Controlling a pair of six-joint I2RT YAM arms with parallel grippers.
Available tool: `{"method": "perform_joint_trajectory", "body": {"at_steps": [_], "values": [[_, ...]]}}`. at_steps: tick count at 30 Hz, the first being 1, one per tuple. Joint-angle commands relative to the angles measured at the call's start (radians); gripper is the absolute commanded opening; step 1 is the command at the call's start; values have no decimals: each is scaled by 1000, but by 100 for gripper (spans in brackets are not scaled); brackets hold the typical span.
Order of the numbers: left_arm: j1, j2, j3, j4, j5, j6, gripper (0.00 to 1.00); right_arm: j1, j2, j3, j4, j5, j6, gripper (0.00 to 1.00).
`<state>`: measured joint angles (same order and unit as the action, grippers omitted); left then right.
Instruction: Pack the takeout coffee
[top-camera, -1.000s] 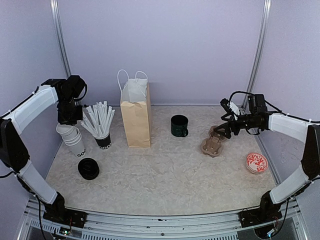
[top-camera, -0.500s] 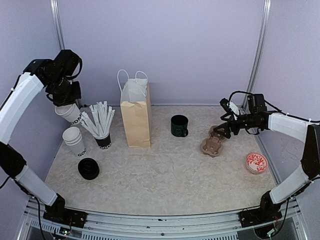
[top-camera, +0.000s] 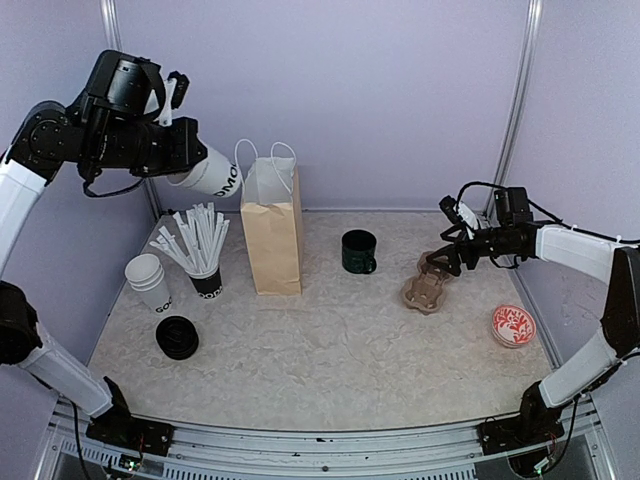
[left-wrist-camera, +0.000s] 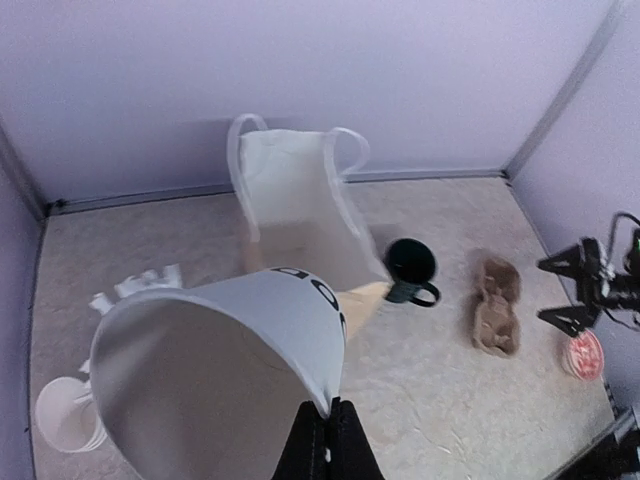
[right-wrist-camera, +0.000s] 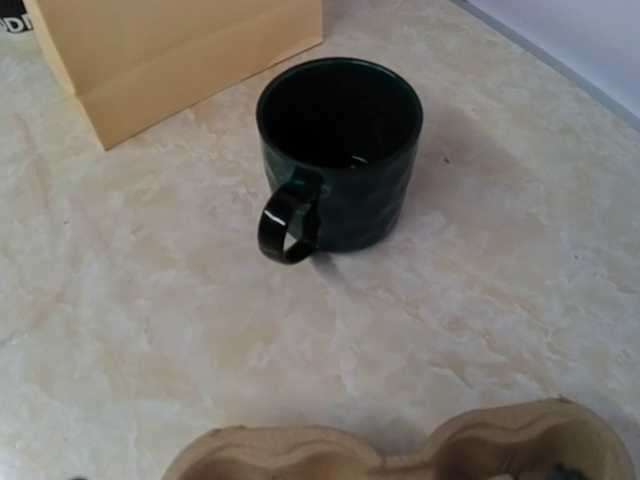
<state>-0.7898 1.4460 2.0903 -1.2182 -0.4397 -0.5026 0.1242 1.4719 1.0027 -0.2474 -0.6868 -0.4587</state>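
One white paper cup (top-camera: 214, 174) hangs in the air just left of the brown paper bag (top-camera: 272, 240), level with its handles. It is tipped on its side, with its lettered base toward the bag and its open mouth toward the left tool (top-camera: 183, 158), whose fingers are pressed together on the cup's rim. A second ago that tool sat low, left of the bag, over the stack of white cups (top-camera: 149, 280) on the bench (top-camera: 330, 350); since then it has climbed and swung the cup toward the bag. The stack remains left of the bag, beside the black cup of straws (top-camera: 205, 262), with black lids (top-camera: 177, 337) nearer the front. Right of the bag, past the green mug (top-camera: 358, 251), the right tool (top-camera: 448, 240) has not moved, its jaws spread wide over the cardboard carrier (top-camera: 428, 284).
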Motion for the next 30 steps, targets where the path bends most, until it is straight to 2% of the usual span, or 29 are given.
{"method": "perform_joint_trajectory", "body": {"at_steps": [1,5,9,11,16,30], "values": [[-183,67,-39,195,138,248,0,13,3,25,-25,12,-3,98],[-297,209,-45,157,162,370,0,12,-2,25,-25,35,-9,98],[-324,374,-30,78,160,397,0,12,5,25,-26,38,-10,98],[-325,439,-65,99,206,400,0,12,9,25,-25,38,-13,98],[-345,516,-155,216,343,412,0,12,20,24,-30,48,-26,98],[-437,720,-87,190,335,482,0,12,58,29,-42,45,-38,98]]}}
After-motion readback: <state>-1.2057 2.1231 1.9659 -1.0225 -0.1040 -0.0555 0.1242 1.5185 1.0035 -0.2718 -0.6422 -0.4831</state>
